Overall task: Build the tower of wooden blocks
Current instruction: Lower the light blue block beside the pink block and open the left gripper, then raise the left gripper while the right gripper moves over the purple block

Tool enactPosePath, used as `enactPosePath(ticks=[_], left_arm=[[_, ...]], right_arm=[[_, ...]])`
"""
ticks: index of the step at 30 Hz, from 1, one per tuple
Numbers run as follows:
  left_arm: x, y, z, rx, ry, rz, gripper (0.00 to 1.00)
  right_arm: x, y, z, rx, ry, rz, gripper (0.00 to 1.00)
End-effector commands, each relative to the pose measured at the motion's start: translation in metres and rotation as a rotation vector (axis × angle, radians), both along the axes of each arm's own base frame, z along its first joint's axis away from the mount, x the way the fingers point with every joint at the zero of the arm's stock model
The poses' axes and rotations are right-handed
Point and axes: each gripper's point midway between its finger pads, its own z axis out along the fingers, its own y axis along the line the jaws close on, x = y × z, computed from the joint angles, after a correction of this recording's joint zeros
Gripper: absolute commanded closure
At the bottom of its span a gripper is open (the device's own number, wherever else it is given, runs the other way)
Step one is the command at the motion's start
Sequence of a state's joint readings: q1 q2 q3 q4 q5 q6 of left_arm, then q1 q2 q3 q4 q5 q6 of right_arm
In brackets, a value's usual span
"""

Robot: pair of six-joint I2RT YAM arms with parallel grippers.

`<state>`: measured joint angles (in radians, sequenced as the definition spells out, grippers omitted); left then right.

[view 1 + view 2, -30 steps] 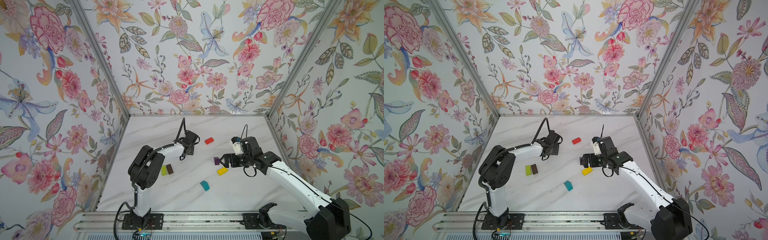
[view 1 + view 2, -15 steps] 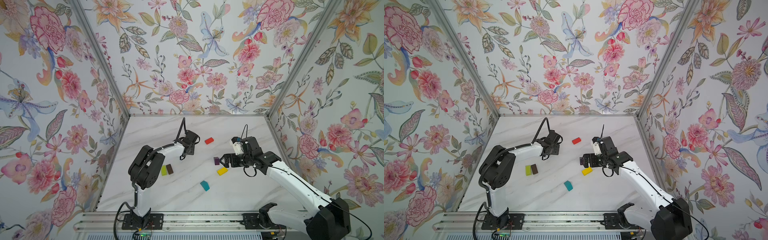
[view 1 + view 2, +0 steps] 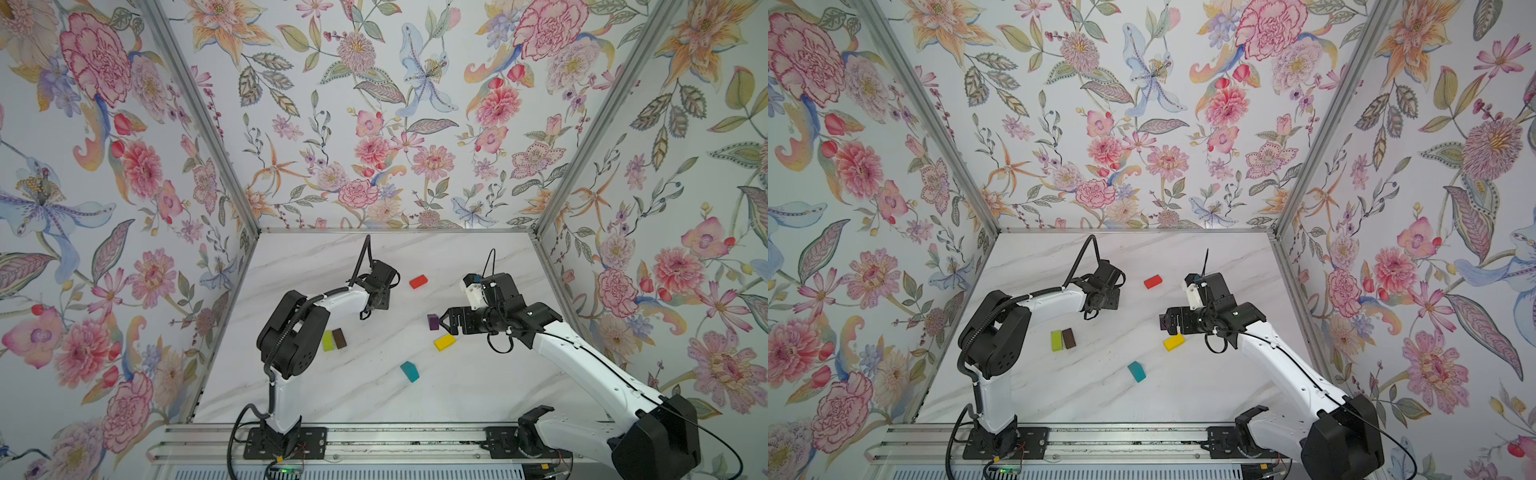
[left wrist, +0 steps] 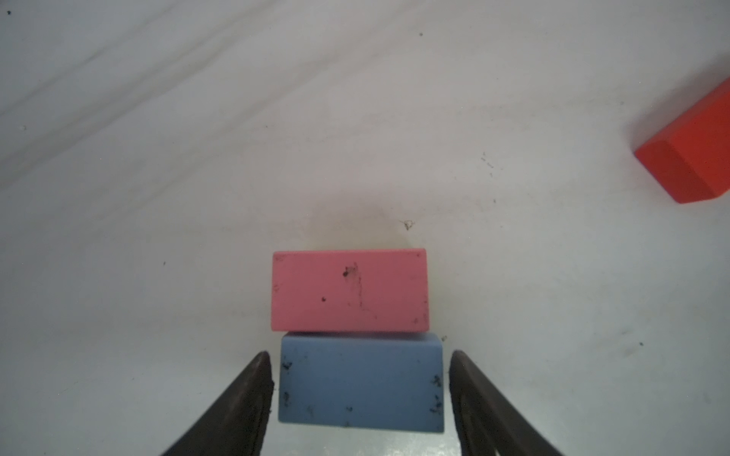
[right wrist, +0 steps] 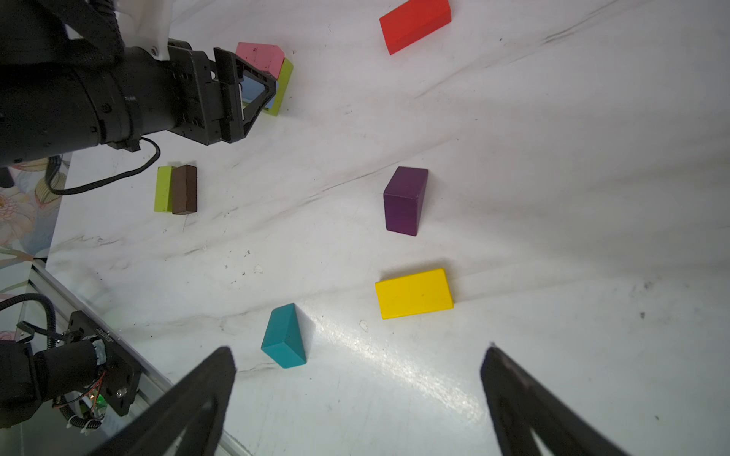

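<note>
The left claw (image 4: 358, 355), narrowly parted, flanks the light blue block (image 4: 360, 385) beside the pink block (image 4: 349, 290) without gripping it, while the right claw (image 5: 358, 348) hangs wide above the counter (image 5: 553, 197).

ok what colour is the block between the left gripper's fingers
Light blue block, clearest in the left wrist view.

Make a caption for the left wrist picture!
Open left gripper straddles the light blue block, pink block beside it, red block apart.
</note>
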<state>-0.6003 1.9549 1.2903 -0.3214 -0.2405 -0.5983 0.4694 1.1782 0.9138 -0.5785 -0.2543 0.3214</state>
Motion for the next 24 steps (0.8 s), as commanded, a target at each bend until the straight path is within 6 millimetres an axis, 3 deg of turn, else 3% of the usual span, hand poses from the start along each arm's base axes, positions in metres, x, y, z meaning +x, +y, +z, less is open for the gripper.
enactPosePath(ticks=[1, 7, 14, 18, 24], left_arm=[[0.003, 0.005, 0.040, -0.002, -0.063, 0.004, 0.27], [-0.010, 0.021, 0.075, 0.002, -0.123, 0.021, 0.27], [-0.046, 0.054, 0.118, -0.040, -0.244, 0.059, 0.23], [-0.070, 0.067, 0.120, -0.086, -0.281, 0.049, 0.21], [-0.099, 0.079, 0.110, -0.141, -0.301, 0.022, 0.05]], right_arm=[[-0.002, -0.002, -0.007, -0.009, 0.014, -0.001, 0.01], [-0.001, -0.004, -0.009, -0.016, 0.019, -0.007, 0.01], [0.002, -0.004, -0.011, -0.031, 0.025, -0.030, 0.01], [0.004, 0.002, -0.018, -0.068, 0.038, -0.035, 0.01], [0.010, 0.028, -0.024, -0.125, 0.043, -0.009, 0.01]])
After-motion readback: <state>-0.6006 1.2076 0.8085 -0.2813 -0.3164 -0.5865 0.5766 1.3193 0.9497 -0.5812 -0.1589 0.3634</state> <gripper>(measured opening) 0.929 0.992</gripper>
